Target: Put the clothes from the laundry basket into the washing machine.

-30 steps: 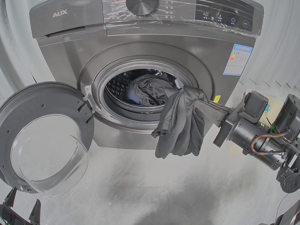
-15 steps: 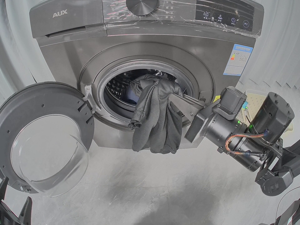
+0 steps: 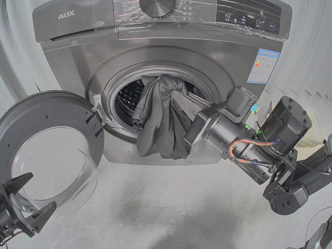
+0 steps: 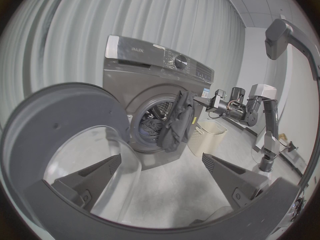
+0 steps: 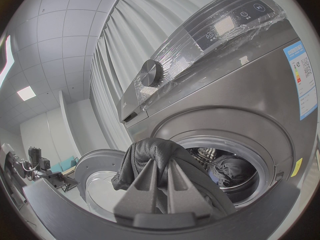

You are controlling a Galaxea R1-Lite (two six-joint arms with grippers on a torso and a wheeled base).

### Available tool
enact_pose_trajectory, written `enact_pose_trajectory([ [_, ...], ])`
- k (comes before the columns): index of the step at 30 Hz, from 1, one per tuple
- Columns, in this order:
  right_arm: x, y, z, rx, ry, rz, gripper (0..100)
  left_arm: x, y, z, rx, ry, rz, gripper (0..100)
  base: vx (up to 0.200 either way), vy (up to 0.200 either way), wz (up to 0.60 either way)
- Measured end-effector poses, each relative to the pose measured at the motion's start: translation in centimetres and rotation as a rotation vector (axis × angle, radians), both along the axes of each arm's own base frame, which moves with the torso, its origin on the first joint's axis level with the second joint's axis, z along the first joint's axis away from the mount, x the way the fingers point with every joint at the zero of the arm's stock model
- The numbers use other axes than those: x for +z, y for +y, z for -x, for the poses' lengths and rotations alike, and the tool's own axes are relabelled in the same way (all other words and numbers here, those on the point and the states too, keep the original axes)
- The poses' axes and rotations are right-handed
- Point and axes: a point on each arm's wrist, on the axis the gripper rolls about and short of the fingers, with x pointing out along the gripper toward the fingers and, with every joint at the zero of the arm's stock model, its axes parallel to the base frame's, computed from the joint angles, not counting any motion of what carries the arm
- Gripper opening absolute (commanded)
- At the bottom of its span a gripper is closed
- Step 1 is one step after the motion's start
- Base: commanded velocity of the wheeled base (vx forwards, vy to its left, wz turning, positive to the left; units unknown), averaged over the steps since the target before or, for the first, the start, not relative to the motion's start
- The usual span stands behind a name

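The right end effector [image 3: 174,95] is clenched on a dark grey garment [image 3: 159,121], which is pinched near its top so that the rest hangs free. The garment is held at the mouth of the washing machine [image 3: 166,52]. Its upper part is level with the drum opening, while the lower part dangles outside, in front of the rim and the panel below. The high grip is judged to be chosen so that the cloth can be carried over the lip and pushed inward. If it is let go too early, the hanging tail may be left draped over the rim. Other dark clothes [image 5: 230,170] are seen lying in the drum. The door [image 3: 48,121] is swung wide to the robot's left. The left end effector [image 3: 41,190] is held low beside the door, released, with nothing between its fingers, well apart from the garment. The laundry basket [image 3: 311,139] stands at the machine's right, partly hidden behind the right arm.
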Motion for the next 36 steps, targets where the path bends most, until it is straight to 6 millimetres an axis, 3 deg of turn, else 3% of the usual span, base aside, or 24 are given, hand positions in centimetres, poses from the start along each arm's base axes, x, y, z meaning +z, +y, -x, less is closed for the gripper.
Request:
enact_pose_trajectory([
  [9,-0.3,1.1,-1.2,-0.007,-0.015,-0.023,0,0.0,-2.1,-5.5,-0.200,0.108,-0.017,100,0.000,0.000,0.00],
  [24,-0.8,1.4,-1.6,-0.012,-0.008,-0.016,0,-1.5,-7.1,-11.9,-0.374,0.215,0.027,100,0.000,0.000,0.00],
  [36,-0.7,1.5,-1.4,-0.006,-0.011,-0.018,0,-2.5,-10.4,-16.5,-0.413,0.321,0.077,100,0.000,0.000,0.00],
])
